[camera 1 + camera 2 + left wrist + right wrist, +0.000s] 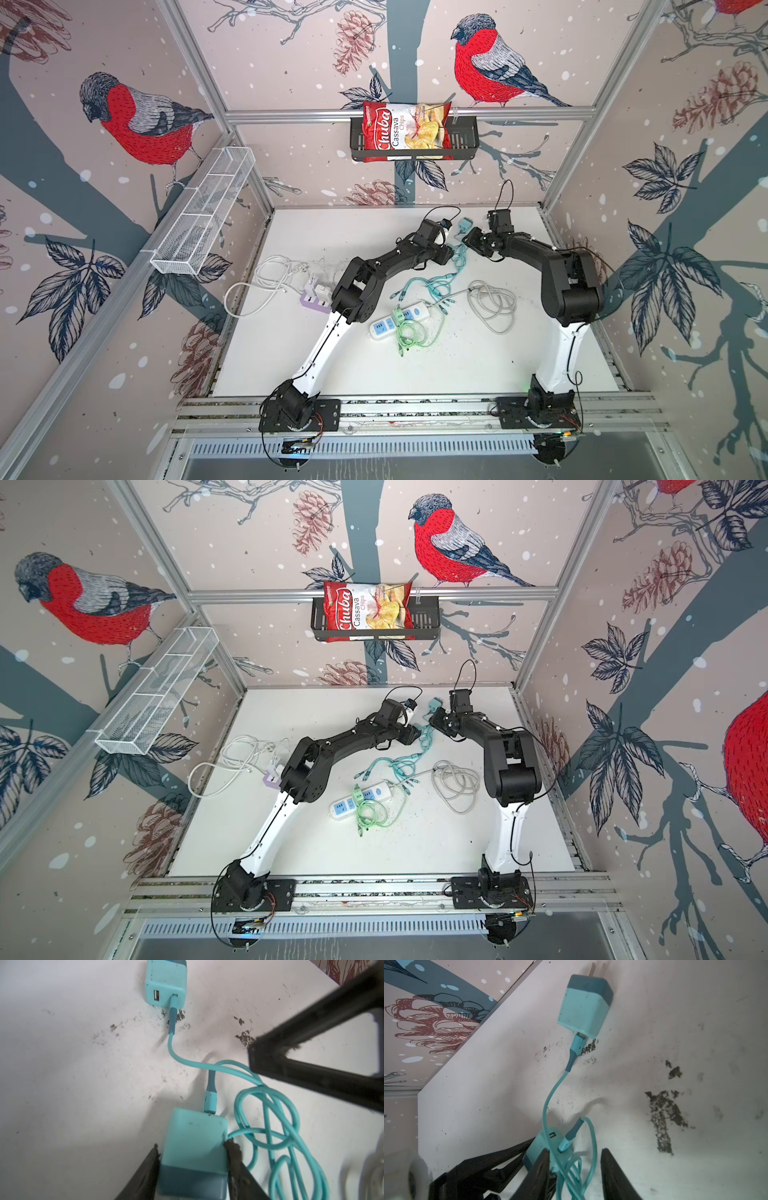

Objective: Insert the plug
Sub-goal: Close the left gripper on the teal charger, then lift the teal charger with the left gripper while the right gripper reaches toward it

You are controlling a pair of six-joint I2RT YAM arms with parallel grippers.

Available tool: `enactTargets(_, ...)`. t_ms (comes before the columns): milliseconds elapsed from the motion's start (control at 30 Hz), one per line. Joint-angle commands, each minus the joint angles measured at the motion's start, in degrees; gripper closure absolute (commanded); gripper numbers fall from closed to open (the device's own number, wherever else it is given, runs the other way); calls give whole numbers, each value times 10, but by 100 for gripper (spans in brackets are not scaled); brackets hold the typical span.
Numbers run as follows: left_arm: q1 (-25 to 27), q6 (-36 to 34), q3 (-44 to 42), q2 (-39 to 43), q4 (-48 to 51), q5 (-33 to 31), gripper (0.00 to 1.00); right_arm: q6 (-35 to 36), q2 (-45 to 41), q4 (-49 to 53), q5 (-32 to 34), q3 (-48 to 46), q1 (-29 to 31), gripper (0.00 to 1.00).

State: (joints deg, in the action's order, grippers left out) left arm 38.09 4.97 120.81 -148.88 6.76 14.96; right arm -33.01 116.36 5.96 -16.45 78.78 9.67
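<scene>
In both top views, found the left gripper [452, 252] and the right gripper [468, 239] nose to nose near the back of the white table [266, 357], over a tangle of teal cable [456, 262]. Picked out the far charger [464, 224] just behind them, lying on the table; could not make out the near charger there, nor either grip. Noted the white power strip [398, 322] well apart, nearer the front, green cable [409, 338] draped over it, and a purple power strip [311, 306] off to the left. Over to the left wrist: caught the left gripper [193, 1146] pinching the near charger [195, 1130], a finger [152, 1169] against each flank, dark end toward the camera. Saw teal cable plugged into its front face and looping away. Spotted the far charger [166, 982] ahead, apart, its own lead plugged in, one socket free, and a finger [295, 1072] of the right gripper cutting in close by. On to the right wrist: found the right gripper [575, 1150] spread, teal cable strands running loose between the fingers [612, 1174]. Saw the far charger [585, 1007] lying flat, prongs pointing away, and the near charger [537, 1147] low down between the left gripper's fingers.
</scene>
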Motion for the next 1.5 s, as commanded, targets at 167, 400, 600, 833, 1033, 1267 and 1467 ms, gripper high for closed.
enactTargets(167, 2, 0, 2, -5, 59, -16, 71, -7, -35, -27, -10, -25, -3, 57)
enactTargets(400, 4, -19, -37, 50, 87, -57, 79, -2, -74, -25, -17, -40, -4, 56)
enactTargets(600, 0, -8, -116, 144, 162, -178, 83, 4, -102, -25, -25, -52, -3, 56)
enactTargets(833, -2, 32, -285, 298, 127, -313, 86, 13, -146, -18, -12, -75, 2, 55)
enactTargets(1033, 1, 29, -420, 453, 9, -317, 86, 52, -197, 0, -45, -90, 17, 55)
enactTargets(1267, 12, -18, -516, 546, -133, -279, 86, 108, -257, 15, -103, -107, 26, 55)
enactTargets(1467, 19, -36, -535, 626, -179, -275, 85, 121, -308, 6, -158, -110, 27, 54)
